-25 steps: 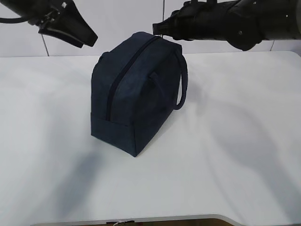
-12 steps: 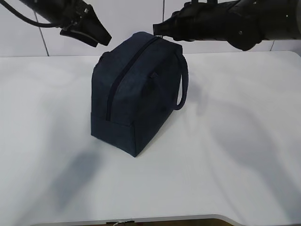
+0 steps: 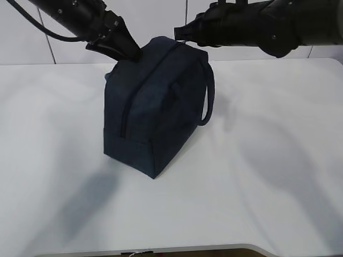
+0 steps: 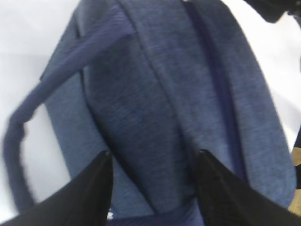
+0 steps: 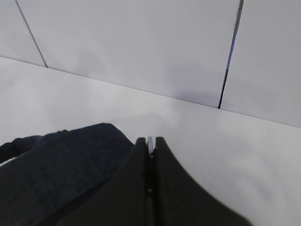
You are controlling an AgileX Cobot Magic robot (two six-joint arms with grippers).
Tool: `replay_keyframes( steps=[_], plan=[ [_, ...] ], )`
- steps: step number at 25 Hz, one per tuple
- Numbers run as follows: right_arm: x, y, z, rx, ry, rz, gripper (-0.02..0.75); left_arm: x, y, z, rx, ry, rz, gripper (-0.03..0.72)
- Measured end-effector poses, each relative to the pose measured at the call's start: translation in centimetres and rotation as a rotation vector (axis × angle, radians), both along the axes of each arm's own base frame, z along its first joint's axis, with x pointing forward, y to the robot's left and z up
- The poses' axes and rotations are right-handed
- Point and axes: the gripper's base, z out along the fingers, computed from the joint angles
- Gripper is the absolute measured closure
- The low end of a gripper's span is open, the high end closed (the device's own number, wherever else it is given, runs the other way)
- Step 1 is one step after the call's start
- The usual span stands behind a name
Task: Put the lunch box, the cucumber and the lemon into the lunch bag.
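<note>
Lunch bag [image 3: 155, 107], dark navy fabric, stands upright near the middle of the white desk [image 3: 268, 160], zipper [image 3: 128, 104] running shut along its top ridge and down the near end, one loop handle [image 3: 208, 96] hanging on its right side. It looks soft and floppy to me, likely to buckle and slide under a push instead of holding its shape, so one arm should steady the body while the other works the zipper pull. The left gripper [image 4: 153, 162] hangs just over the bag's upper left edge with its fingers spread apart, cloth and the other handle [image 4: 19, 136] showing between them in the wrist view. The right gripper [image 5: 149, 143] sits at the far top corner of the bag, fingers pressed together on a thin pale sliver, possibly the zipper pull, though I cannot tell. No lunch box, cucumber or lemon is visible from any view.
</note>
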Motion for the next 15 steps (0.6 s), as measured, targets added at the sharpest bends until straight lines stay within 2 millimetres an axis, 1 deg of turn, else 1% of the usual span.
replay_keyframes(
  steps=[6,11,15],
  plan=[
    [0.0,0.0,0.0,0.002,0.001,-0.001,0.732,-0.1,-0.3,0.0,-0.018,0.007,-0.003,0.3],
    [0.0,0.0,0.0,0.002,0.001,-0.001,0.732,0.2,-0.6,-0.8,-0.028,0.03,-0.006,0.3],
    [0.0,0.0,0.0,0.002,0.001,-0.001,0.732,-0.1,-2.0,-1.8,-0.024,0.052,-0.034,0.3]
  ],
)
